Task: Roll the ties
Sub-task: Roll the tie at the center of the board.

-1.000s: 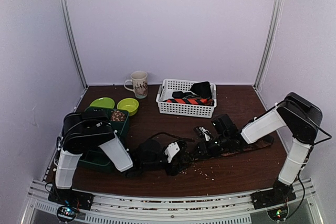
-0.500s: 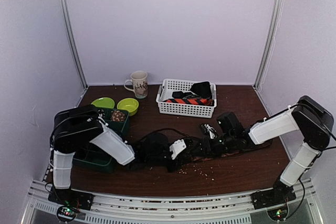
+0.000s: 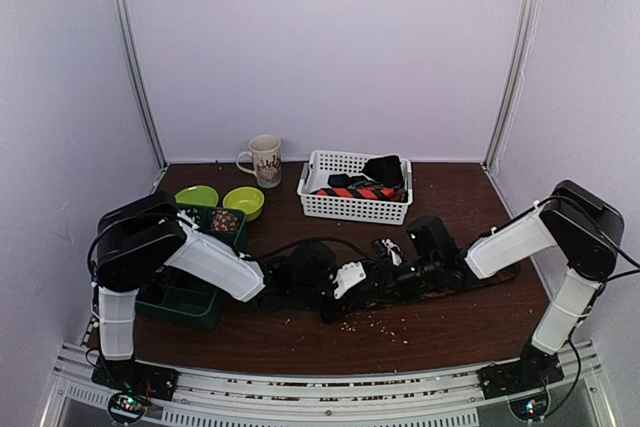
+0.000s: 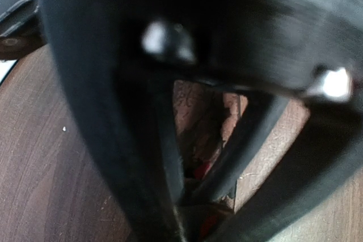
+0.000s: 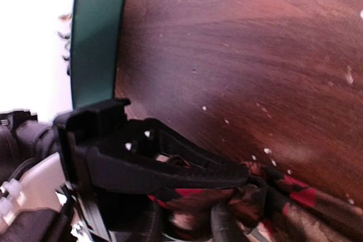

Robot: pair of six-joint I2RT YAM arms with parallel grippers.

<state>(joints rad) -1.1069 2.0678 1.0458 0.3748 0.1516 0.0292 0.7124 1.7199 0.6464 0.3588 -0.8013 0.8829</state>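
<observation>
A brown patterned tie with red patches lies on the table between my two grippers, its far length running right under the right forearm. My left gripper is shut on one end of it; in the left wrist view the fabric shows between the blurred black fingers. My right gripper is close to the right of it and grips the bunched tie, with the left gripper's finger lying over the fabric. More ties sit in the white basket: an orange-red striped one and a black one.
A green tray stands at the left, with two lime bowls and a mug behind it. Light crumbs are scattered on the wood in front of the grippers. The tray's green edge shows in the right wrist view.
The left arm has stretched further right and away from me with the tie end. The right gripper has stayed close beside it while its elbow shifted.
</observation>
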